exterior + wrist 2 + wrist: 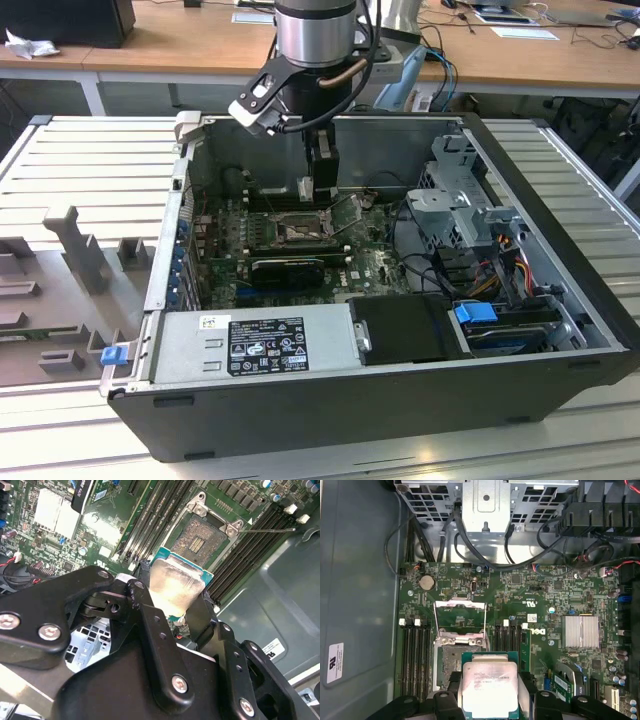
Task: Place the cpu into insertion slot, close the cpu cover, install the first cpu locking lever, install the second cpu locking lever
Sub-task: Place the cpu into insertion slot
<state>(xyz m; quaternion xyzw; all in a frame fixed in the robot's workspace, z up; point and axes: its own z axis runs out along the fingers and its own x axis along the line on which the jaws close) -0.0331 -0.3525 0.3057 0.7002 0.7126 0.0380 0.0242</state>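
My gripper [320,192] hangs inside the open computer case, just above the insertion slot [298,233]. It is shut on the cpu [176,586], a flat square chip with a pale silvery top and green edge, held between the two black fingers [146,605]. In the first wrist view the cpu [489,684] covers part of the insertion slot [449,661], whose dark centre is bare. The cpu cover [460,614] stands swung open at the socket's edge. A thin wire locking lever [267,530] sticks out beside the slot [199,536].
The grey power supply [250,345] and a black card [290,268] lie in front of the socket. A metal drive cage [460,210] with cables stands toward the exterior view's right. Memory slots [415,655] flank the socket, and a finned heatsink [580,631] sits on the board.
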